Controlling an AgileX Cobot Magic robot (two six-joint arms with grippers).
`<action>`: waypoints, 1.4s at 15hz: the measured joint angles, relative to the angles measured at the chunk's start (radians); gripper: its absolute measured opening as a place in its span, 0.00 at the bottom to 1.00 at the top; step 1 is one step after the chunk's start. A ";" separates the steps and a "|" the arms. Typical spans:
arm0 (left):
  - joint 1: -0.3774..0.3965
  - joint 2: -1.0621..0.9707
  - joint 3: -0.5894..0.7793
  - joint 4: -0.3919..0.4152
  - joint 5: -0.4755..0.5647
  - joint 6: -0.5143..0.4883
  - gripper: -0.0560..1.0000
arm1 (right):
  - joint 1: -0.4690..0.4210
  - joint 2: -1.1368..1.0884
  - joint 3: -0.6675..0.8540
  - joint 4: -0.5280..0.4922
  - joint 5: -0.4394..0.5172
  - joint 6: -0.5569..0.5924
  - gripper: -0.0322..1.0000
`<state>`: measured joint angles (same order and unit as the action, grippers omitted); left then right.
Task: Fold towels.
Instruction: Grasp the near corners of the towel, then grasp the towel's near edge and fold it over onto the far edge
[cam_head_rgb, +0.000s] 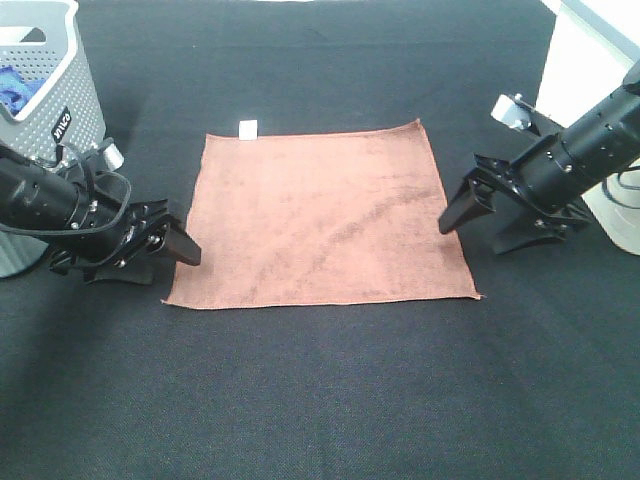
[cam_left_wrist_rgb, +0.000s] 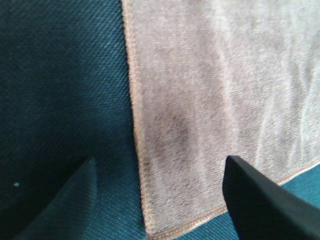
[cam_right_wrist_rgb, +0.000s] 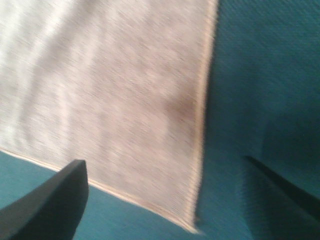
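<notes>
The terracotta towel (cam_head_rgb: 320, 218) lies flat and unfolded on the black table, with its small white tag (cam_head_rgb: 248, 127) at the far left corner. My left gripper (cam_head_rgb: 165, 262) is open and empty, low over the towel's near left corner. In the left wrist view the towel's (cam_left_wrist_rgb: 215, 100) stitched edge runs between the open fingers of the gripper (cam_left_wrist_rgb: 160, 200). My right gripper (cam_head_rgb: 480, 235) is open and empty at the towel's right edge, toward the near corner. In the right wrist view the gripper (cam_right_wrist_rgb: 170, 192) straddles the towel's (cam_right_wrist_rgb: 110, 100) edge, and the picture is blurred.
A grey perforated basket (cam_head_rgb: 50, 110) holding blue fabric (cam_head_rgb: 15, 85) stands at the far left, just behind my left arm. A white object (cam_head_rgb: 590, 70) stands at the far right behind my right arm. Black table cloth (cam_head_rgb: 320, 390) surrounds the towel.
</notes>
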<state>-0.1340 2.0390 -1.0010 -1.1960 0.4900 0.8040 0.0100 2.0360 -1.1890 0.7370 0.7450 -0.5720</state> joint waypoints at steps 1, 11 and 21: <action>0.000 0.000 0.000 0.000 0.000 0.000 0.70 | 0.000 0.000 0.000 0.000 0.000 0.000 0.77; -0.116 0.084 -0.096 -0.053 0.005 -0.050 0.43 | 0.087 0.102 -0.035 0.071 -0.046 -0.041 0.62; -0.118 0.066 -0.091 0.112 0.050 -0.182 0.06 | 0.090 0.099 -0.067 -0.098 -0.035 0.165 0.03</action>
<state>-0.2520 2.1050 -1.0920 -1.0840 0.5400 0.6220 0.1000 2.1350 -1.2560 0.6390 0.7100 -0.4070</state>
